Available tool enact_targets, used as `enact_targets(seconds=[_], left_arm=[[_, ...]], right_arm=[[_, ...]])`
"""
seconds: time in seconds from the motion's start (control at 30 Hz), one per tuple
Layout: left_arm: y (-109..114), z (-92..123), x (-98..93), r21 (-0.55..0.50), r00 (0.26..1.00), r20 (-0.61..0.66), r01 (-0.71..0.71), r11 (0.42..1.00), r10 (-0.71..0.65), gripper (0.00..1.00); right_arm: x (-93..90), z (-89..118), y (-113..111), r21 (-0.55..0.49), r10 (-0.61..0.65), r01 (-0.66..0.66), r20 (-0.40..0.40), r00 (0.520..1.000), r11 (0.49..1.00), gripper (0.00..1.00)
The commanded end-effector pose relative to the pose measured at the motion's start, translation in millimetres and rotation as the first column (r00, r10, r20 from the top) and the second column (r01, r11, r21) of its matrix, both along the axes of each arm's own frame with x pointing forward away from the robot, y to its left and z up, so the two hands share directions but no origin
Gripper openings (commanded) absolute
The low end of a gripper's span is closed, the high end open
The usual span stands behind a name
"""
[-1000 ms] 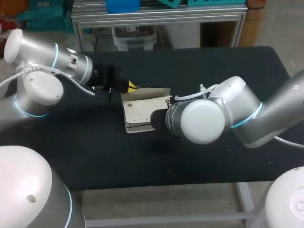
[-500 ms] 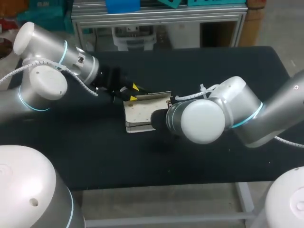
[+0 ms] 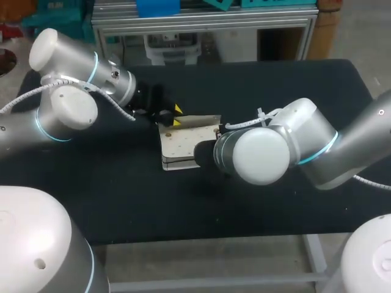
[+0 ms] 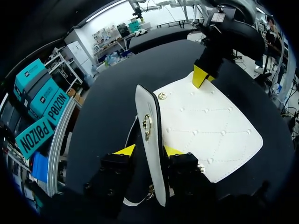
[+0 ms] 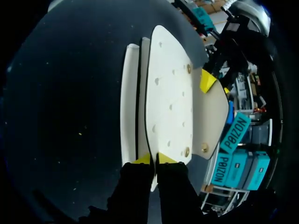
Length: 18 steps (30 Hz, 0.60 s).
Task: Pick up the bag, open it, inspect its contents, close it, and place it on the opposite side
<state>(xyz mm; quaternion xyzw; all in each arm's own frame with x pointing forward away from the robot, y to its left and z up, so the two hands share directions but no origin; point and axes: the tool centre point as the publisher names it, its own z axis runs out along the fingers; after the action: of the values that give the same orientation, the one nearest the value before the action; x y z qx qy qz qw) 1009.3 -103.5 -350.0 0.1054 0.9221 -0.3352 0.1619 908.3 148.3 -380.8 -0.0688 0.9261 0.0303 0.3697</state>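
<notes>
A white quilted bag (image 3: 178,146) lies flat on the black table (image 3: 287,85), near its middle. Its flap (image 4: 148,126), with a gold clasp, stands on edge between my left gripper's (image 4: 149,151) fingers, which are spread a little on either side of it. In the head view that left gripper (image 3: 176,115) sits at the bag's far edge. My right gripper (image 5: 153,159) is shut on the edge of the bag's (image 5: 166,93) body at the opposite end. My right arm's wrist (image 3: 259,155) hides that gripper in the head view.
The table's front half (image 3: 183,207) and its right side (image 3: 317,91) hold nothing else. Both arms meet over the bag at the table's middle.
My left gripper has opened from shut on the flap's corner. It has also shifted slightly to the right along the bag's far edge. The right arm has not moved.
</notes>
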Motion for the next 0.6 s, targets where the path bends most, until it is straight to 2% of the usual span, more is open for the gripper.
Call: enact_targets(seconds=[0.03,0.33,0.4,0.47,0.53,0.6], left_arm=[[-6.5,-3.0,14.1,0.033,0.999,-0.04,0.002,0.999,-0.001,0.38],[-5.9,-6.5,24.8,0.035,0.996,-0.086,-0.01,0.999,0.013,0.33],[-6.4,-6.9,25.5,0.035,0.995,-0.097,-0.007,0.999,0.01,0.28],[-7.6,-7.4,26.0,0.04,0.994,-0.105,0.001,0.999,0.003,0.31],[-9.0,-8.3,25.3,0.042,0.994,-0.106,0.004,0.999,0.0,0.38],[-9.3,-8.6,25.2,0.044,0.994,-0.107,0.006,0.999,-0.001,0.36]], right_arm=[[-1.9,-4.9,-3.0,0.02,0.006,-0.007,0.073,0.997,1.0,0.0],[-1.9,-4.9,-3.0,0.02,0.006,-0.007,0.073,0.997,1.0,0.0],[-1.9,-4.9,-3.0,0.02,0.006,-0.007,0.073,0.997,1.0,0.0],[-1.9,-4.9,-3.0,0.02,0.006,-0.007,0.073,0.997,1.0,0.0],[-1.9,-4.9,-3.0,0.02,0.006,-0.007,0.073,0.997,1.0,0.0],[-1.9,-4.9,-3.0,0.02,0.006,-0.007,0.073,0.997,1.0,0.0]])
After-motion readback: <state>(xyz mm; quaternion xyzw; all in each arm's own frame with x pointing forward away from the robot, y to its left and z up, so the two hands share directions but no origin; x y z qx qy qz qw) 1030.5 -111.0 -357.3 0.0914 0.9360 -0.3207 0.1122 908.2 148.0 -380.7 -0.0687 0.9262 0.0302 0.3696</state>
